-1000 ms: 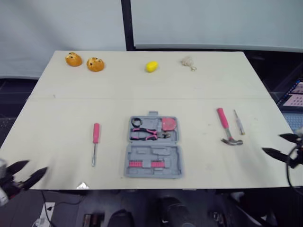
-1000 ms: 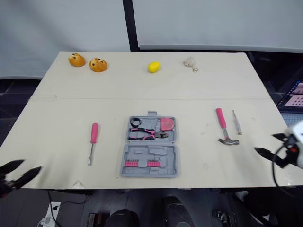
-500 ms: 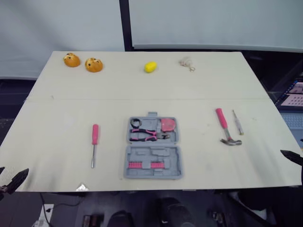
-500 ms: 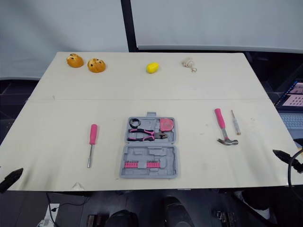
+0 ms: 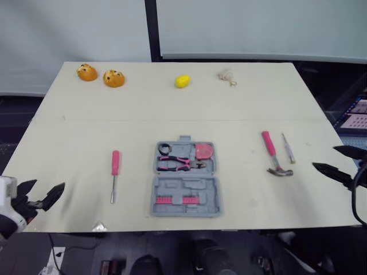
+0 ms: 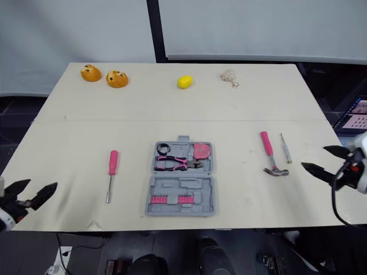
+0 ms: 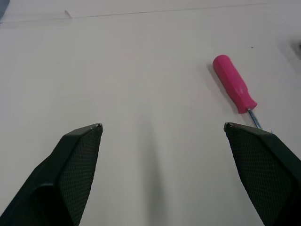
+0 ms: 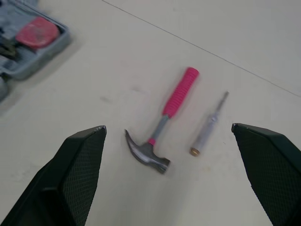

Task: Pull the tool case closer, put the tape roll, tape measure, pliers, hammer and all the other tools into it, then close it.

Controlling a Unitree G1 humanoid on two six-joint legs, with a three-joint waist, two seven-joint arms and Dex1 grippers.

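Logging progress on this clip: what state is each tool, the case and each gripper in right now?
Case: open, flat on table.
Tape roll: in case.
Tape measure: in case.
Pliers: in case.
Hammer: loose, right of case.
Thin driver: loose, beside hammer.
Pink screwdriver: loose, left of case.
Left gripper: fingers open, empty.
Right gripper: fingers open, empty.

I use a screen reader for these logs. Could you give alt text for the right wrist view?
A pink-handled hammer lies on the pale table beside a slim silver tool, just ahead of the open right gripper. A corner of the open grey tool case shows farther off.
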